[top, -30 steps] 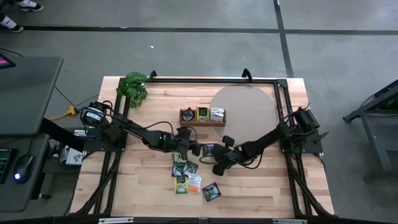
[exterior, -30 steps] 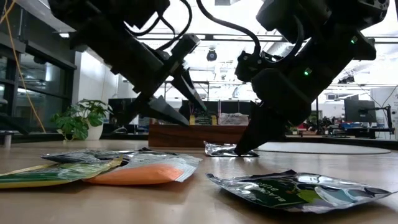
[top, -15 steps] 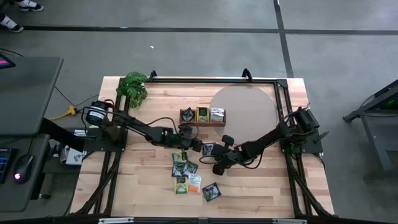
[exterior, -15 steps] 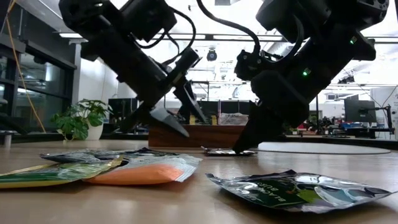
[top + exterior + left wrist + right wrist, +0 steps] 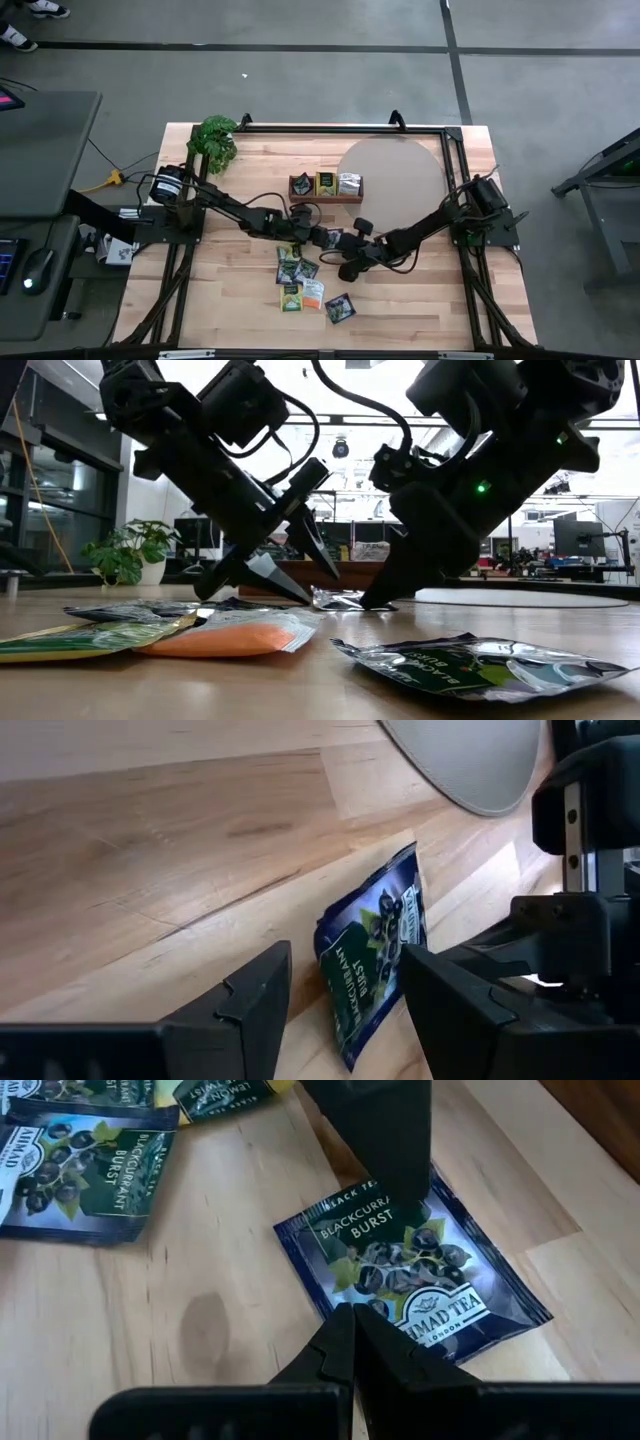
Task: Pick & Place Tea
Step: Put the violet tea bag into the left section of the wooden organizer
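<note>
The left hand (image 5: 285, 565) stands low over the worktop (image 5: 420, 290) with its fingers about half open, holding nothing, tips straddling one edge of a dark blackcurrant sachet (image 5: 415, 1270) that lies flat near the worktop's middle, in front of the tray (image 5: 326, 187); the right hand (image 5: 352, 1325) is pinched fully shut, holding nothing, its tip down at the sachet's opposite edge; whether it touches cannot be told. More sachets (image 5: 300, 280) lie scattered just in front, dark, yellow-green and orange; three more sit in the tray's compartments. A plant (image 5: 214, 140) stands at the left rear corner; a round mat (image 5: 395, 175) lies right of the tray.
</note>
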